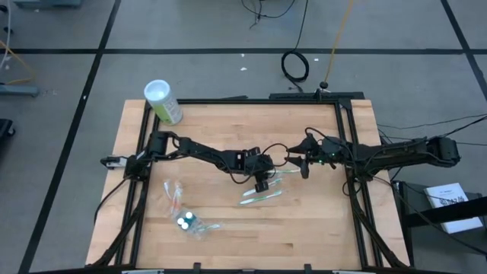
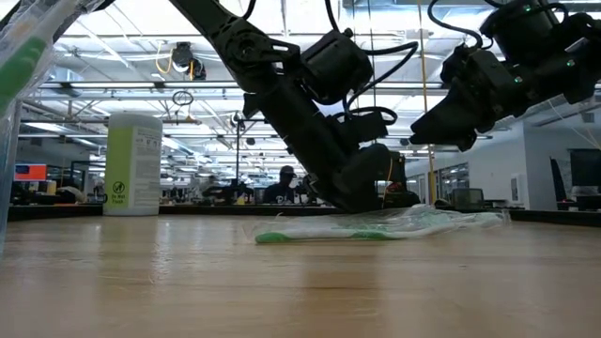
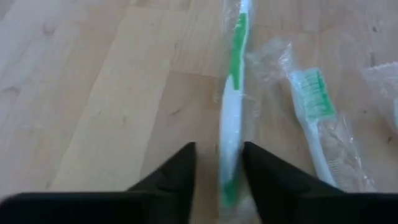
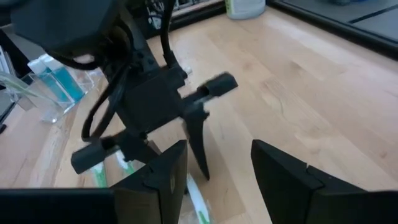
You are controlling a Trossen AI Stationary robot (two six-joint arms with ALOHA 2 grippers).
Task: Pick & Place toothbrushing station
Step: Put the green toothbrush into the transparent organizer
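Note:
A white toothbrush with green accents, in clear wrap, lies flat on the wooden table between the open fingers of my left gripper, which is low at mid-table. A second wrapped toothbrush lies beside it. Both show in the high view and in the low view. My right gripper hovers open and empty just right of the left one, above the table. The clear holder with white-capped blue tubes stands near the front left, with another wrapped brush next to it. My left gripper's fingers stand on either side of the toothbrush handle's near end, pointing down at a slant and lying along the brush. One finger is close against the wrap; whether it touches, I cannot tell. The brush lies flat on the table.
A large green canister with a white lid stands at the table's far left corner. A black frame rail runs along the table's sides. Bare wood lies toward the front right.

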